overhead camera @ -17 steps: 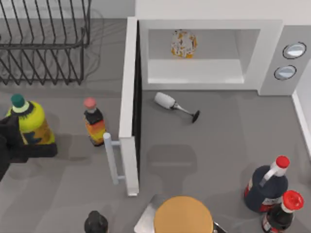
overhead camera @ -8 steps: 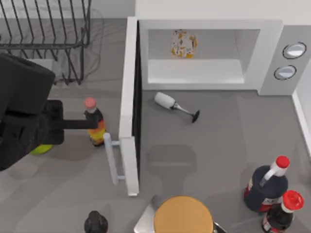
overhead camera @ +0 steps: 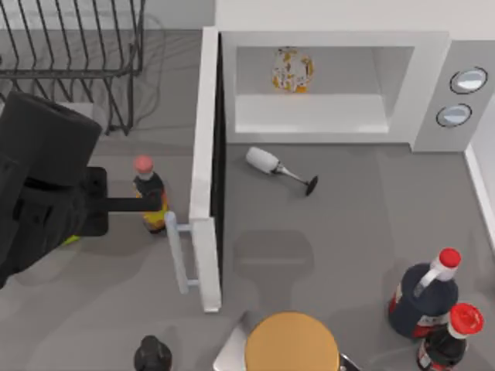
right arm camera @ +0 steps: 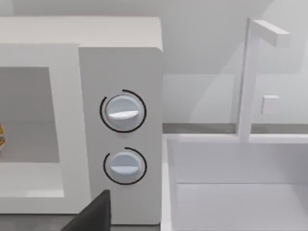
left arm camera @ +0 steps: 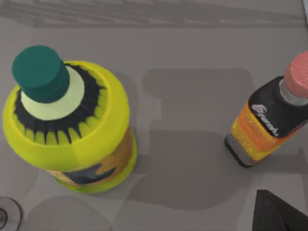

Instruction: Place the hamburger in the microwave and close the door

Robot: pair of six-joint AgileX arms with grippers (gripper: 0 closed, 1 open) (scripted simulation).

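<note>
The hamburger (overhead camera: 292, 69), pale with orange speckles, sits at the back of the open microwave (overhead camera: 332, 116) cavity; a sliver of it (right arm camera: 1, 137) shows in the right wrist view beside the grey dial panel (right arm camera: 122, 139). The door (overhead camera: 206, 154) stands swung out to the left, its white bar handle (overhead camera: 178, 253) facing left. My left gripper (overhead camera: 158, 203) reaches across the pink-capped bottle (overhead camera: 147, 179), its tip just left of the door's outer face and above the handle. My right arm is parked off the table's right side, facing the dials.
A yellow green-capped bottle (left arm camera: 67, 125) stands under my left arm beside the pink-capped one (left arm camera: 269, 125). A wire dish rack (overhead camera: 69, 62) is at the back left. A tipped wine glass (overhead camera: 274, 166) lies before the microwave. An orange-tan disc (overhead camera: 292, 344), dark red-capped bottles (overhead camera: 424, 297) and a sink (right arm camera: 236, 192) are nearby.
My left arm has swung in from the table's left edge over the yellow bottle, and its gripper has moved right toward the door. The hamburger and door have not moved.
</note>
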